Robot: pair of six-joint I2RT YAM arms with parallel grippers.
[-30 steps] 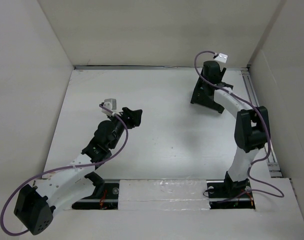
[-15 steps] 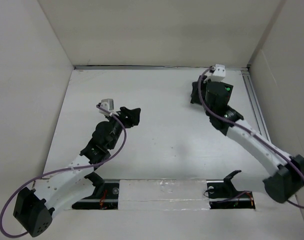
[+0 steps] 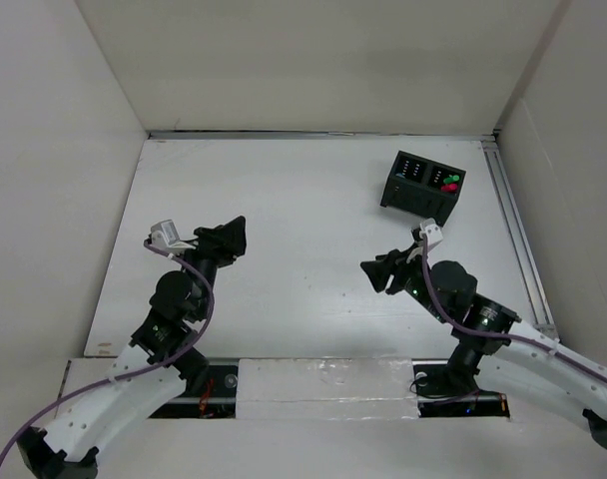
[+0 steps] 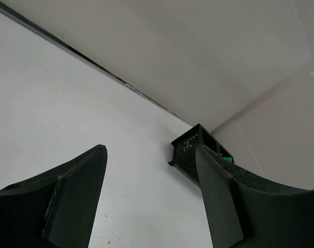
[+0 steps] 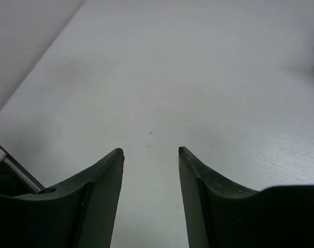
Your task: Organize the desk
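Off-white panels are seen enclosing the desk (image 3: 313,210), which lies spread beneath both arms. A black box (image 3: 423,186) is noted toward its far right. Left gripper (image 3: 235,239) and right gripper (image 3: 369,277) are held parted, nothing gripped.

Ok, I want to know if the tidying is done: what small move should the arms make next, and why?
Probably just ease both arms back to rest. The left hand and right hand are open and empty. No loose thing shows on the desk. The one thing on it, the black box at the far right, holds small coloured items.
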